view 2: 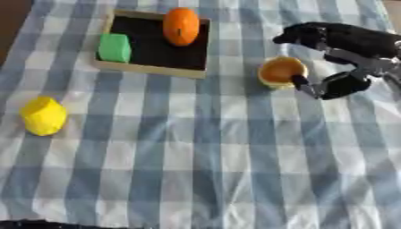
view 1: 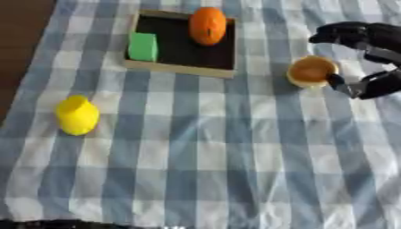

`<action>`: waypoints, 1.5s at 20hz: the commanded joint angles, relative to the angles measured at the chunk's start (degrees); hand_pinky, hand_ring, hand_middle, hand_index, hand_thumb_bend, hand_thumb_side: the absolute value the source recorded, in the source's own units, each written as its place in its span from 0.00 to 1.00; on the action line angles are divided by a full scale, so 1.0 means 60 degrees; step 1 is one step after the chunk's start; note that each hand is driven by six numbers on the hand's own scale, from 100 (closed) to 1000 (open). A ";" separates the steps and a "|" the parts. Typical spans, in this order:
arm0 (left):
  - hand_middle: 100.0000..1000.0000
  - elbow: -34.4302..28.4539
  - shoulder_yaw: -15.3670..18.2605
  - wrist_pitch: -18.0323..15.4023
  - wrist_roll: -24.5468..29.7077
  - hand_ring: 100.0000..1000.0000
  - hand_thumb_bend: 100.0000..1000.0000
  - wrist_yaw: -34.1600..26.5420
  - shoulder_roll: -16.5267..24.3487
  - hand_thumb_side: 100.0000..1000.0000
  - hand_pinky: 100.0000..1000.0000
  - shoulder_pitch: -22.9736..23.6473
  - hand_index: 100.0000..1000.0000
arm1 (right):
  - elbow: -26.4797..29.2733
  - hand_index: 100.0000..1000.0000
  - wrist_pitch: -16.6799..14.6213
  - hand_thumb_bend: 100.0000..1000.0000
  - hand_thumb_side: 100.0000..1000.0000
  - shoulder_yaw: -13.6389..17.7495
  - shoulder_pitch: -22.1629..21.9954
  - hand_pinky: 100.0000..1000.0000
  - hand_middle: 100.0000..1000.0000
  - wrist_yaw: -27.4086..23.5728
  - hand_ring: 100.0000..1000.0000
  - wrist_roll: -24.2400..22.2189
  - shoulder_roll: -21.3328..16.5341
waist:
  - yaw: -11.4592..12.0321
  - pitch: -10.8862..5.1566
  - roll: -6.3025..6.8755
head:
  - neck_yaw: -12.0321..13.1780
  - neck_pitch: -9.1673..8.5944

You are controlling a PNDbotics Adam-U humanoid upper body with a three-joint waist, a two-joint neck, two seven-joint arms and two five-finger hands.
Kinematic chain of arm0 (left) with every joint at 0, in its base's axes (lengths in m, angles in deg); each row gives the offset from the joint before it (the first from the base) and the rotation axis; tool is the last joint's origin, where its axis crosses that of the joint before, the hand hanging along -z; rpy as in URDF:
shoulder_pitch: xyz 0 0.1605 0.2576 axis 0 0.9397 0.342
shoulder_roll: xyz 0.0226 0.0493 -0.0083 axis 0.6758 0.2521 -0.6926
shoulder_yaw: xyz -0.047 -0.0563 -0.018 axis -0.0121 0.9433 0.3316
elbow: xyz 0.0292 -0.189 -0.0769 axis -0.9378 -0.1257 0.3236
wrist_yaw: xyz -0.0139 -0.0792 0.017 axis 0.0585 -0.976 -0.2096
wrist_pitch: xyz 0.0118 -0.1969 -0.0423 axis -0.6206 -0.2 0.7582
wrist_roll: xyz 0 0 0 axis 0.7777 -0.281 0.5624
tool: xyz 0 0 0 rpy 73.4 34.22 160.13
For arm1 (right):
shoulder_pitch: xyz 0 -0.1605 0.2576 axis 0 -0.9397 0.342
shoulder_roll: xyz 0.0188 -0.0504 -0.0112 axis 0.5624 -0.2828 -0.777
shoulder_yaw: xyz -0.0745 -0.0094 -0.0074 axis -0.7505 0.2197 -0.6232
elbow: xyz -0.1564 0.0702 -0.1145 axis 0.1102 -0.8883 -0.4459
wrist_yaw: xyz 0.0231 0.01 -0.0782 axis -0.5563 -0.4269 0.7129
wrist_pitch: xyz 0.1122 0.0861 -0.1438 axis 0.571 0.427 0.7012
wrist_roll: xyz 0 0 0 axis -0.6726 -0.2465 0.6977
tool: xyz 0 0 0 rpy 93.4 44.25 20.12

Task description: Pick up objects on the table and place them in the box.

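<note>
Currently listed: right hand (view 2: 344, 60), reaching in from the table's right edge, fingers and thumb spread wide around nothing, bracketing an orange bowl (view 2: 281, 71). The bowl is sitting upright, mouth up, just left of the palm; being round, it is offering no long axis. Whether the thumb tip is touching its rim is hard to tell. The box (view 1: 180, 68) is lying near the far edge, up and left of the bowl, already holding an orange fruit (view 1: 207, 26) and a green block (view 1: 142, 46). A yellow object (view 1: 77, 115) is waiting near the left edge, well apart from this hand.
</note>
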 commanded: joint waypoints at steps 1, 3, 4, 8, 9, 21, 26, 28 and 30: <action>0.65 -0.0190 0.0070 0.0017 -0.0010 0.83 0.00 -0.0052 0.0113 0.55 0.72 -0.0094 0.80 | -0.0316 1.00 -0.0054 0.00 0.14 0.0048 0.0064 1.00 0.90 0.0343 1.00 0.0076 -0.0184 | -0.0002 -0.0231 0.0188 | -0.0001 -0.0001; 0.65 -0.0190 0.0063 0.0022 -0.0003 0.83 0.00 -0.0058 0.0101 0.55 0.72 -0.0103 0.80 | -0.0503 1.00 -0.0094 0.00 0.14 0.0004 0.0077 1.00 0.91 0.0491 1.00 0.0115 -0.0146 | -0.0004 -0.0222 0.0202 | -0.0014 -0.0003; 0.65 -0.0190 0.0061 0.0025 -0.0001 0.84 0.00 -0.0060 0.0095 0.55 0.72 -0.0107 0.80 | -0.0574 1.00 -0.0115 0.00 0.14 -0.0017 0.0082 1.00 0.91 0.0544 1.00 0.0123 -0.0131 | -0.0005 -0.0217 0.0207 | -0.0018 -0.0010; 0.65 -0.0190 0.0057 0.0033 0.0006 0.84 0.00 -0.0067 0.0080 0.55 0.72 -0.0115 0.80 | -0.0811 1.00 -0.0179 0.00 0.14 -0.0117 0.0088 1.00 0.91 0.0707 1.00 0.0080 -0.0057 | -0.0002 -0.0201 0.0225 | -0.0027 -0.0024; 0.65 -0.0190 0.0056 0.0034 0.0007 0.84 0.00 -0.0069 0.0076 0.55 0.72 -0.0118 0.80 | -0.0873 1.00 -0.0185 0.00 0.14 -0.0136 0.0100 1.00 0.91 0.0730 1.00 0.0059 -0.0030 | 0.0000 -0.0197 0.0230 | -0.0030 -0.0022; 0.65 -0.0190 0.0032 0.0067 0.0045 0.84 0.00 -0.0116 0.0005 0.55 0.72 -0.0123 0.80 | -0.1695 1.00 -0.0162 0.00 0.17 -0.0328 0.0530 1.00 0.90 0.1081 1.00 -0.0025 0.0255 | 0.0052 -0.0156 0.0243 | -0.0127 -0.0060; 0.65 -0.0190 0.0016 0.0094 0.0067 0.84 0.00 -0.0140 -0.0021 0.55 0.71 -0.0116 0.80 | -0.2181 0.99 -0.0056 0.00 0.18 -0.0340 0.0787 0.99 0.90 0.1441 1.00 0.0240 0.0376 | 0.0057 -0.0137 0.0239 | -0.0139 -0.0090; 0.65 -0.0190 0.0011 0.0106 0.0079 0.84 0.00 -0.0146 -0.0032 0.55 0.71 -0.0120 0.80 | -0.2381 0.99 -0.0045 0.00 0.18 -0.0381 0.0889 0.99 0.88 0.1618 1.00 0.0347 0.0435 | 0.0064 -0.0125 0.0244 | -0.0145 -0.0105; 0.65 -0.0190 0.0013 0.0102 0.0083 0.84 0.00 -0.0152 -0.0033 0.55 0.71 -0.0131 0.80 | -0.2538 0.98 -0.0067 0.00 0.18 -0.0428 0.0981 0.99 0.84 0.1725 1.00 0.0409 0.0505 | 0.0079 -0.0111 0.0252 | -0.0155 -0.0104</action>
